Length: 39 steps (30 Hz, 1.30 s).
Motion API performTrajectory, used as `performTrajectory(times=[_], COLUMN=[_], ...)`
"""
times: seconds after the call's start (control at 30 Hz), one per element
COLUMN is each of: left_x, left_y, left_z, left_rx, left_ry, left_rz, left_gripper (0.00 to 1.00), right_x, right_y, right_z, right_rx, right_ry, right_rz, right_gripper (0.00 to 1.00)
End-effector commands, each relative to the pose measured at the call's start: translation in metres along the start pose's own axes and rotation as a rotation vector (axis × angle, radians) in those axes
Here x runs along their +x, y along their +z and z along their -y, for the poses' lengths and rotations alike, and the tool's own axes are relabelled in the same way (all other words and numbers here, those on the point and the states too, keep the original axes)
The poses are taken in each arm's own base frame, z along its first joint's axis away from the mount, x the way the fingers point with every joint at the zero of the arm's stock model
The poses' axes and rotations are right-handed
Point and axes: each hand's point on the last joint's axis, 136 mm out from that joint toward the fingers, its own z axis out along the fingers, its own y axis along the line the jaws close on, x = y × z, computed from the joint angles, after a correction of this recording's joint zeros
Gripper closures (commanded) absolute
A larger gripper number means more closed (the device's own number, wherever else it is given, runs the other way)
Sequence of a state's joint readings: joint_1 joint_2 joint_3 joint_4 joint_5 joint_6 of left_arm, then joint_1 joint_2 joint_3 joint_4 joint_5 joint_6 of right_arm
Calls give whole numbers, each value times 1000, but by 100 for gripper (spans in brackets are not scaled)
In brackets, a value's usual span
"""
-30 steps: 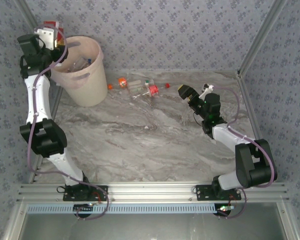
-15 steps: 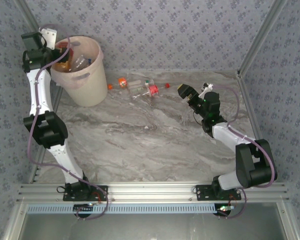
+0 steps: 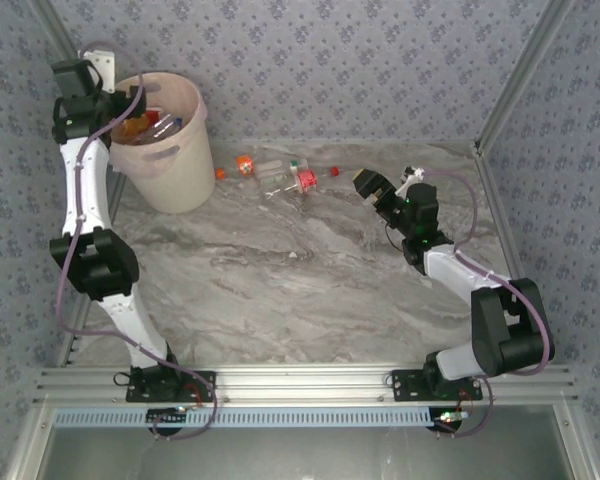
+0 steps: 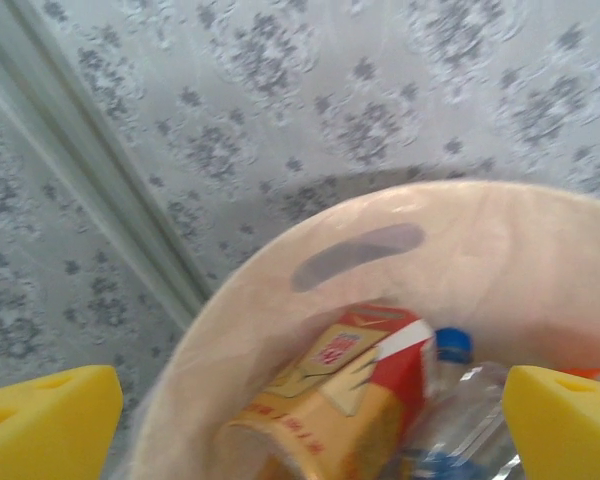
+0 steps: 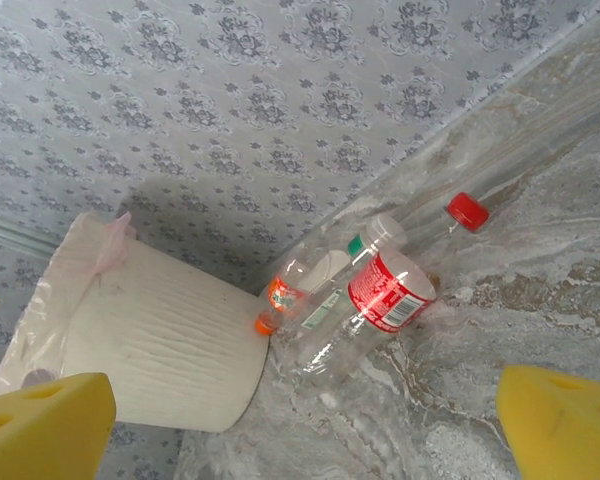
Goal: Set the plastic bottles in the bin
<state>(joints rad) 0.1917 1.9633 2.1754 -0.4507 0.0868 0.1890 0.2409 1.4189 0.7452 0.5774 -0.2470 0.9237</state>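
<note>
The left fingers [image 4: 45, 420] hang spread wide and empty right over the mouth of the bin [image 4: 280, 290], which stands in the far left corner of the surface [image 3: 280, 270]. Inside it lie an orange-and-red labelled bottle [image 4: 330, 385] and a clear blue-capped bottle [image 4: 450, 350], so on this side a drop reads as done. The right fingers [image 5: 40, 420] are likewise wide with nothing between them, hovering over the right half of the surface and aimed at the loose bottles [image 3: 280, 172] that lie in a row along the far wall [image 3: 330, 70], just right of the bin. The step in hand looks like the reach for the next pick. The red-labelled bottle [image 5: 390, 292] with the red cap lies nearest the right fingers, with the orange-labelled bottle [image 5: 280, 293] beyond it, close to the bin's side. These clear bottles press against one another, so the next move calls for coming down across a single body without nudging its neighbours into a roll. The wall stands close behind the row, leaving little room on the far side, so an approach from above or from the near side seems safest. The broad middle of the surface gives room to carry, but the bin's rim is tall, and the left arm above it may crowd a delivery from the right
</note>
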Motion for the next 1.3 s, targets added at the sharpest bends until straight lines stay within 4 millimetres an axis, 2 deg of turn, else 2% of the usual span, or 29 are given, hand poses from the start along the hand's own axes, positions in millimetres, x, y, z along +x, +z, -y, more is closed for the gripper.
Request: performTrajectory(times=[0.0,0.3,0.47,0.6,0.73,0.9,1.1,1.2,1.27], left_x=[-22,-22,-26,-32,-19,15,64,92,108], left_y=[-25,-35,-50,-69,-78,-81,-92,-91,-85], left_z=[16,67,100,139,184,248,336,368,382], left_rx=[15,89,155,241,343,484,704,801,838], left_ry=[-120,-212,-252,-249,-198,-102,164,253,282], left_rz=[45,0,0,55,59,-8,-103,-173,-227], left_gripper=[2,2,2,2,2,2,2,2,2], right_x=[-10,-8,-11,-12,-12,-14,-14,-14,-15], right_y=[-4,-14,-19,-22,-25,-29,-33,-36,-38], right_z=[-12,-4,-3,-1,-2,-3,-8,-12,-13], right_rx=[-6,47,62,71,71,70,60,54,55], right_ry=[-23,-72,-101,-119,-133,-160,-207,-240,-269], right_rz=[24,19,40,50,51,57,52,51,55], right_gripper=[0,0,0,0,0,0,0,0,0])
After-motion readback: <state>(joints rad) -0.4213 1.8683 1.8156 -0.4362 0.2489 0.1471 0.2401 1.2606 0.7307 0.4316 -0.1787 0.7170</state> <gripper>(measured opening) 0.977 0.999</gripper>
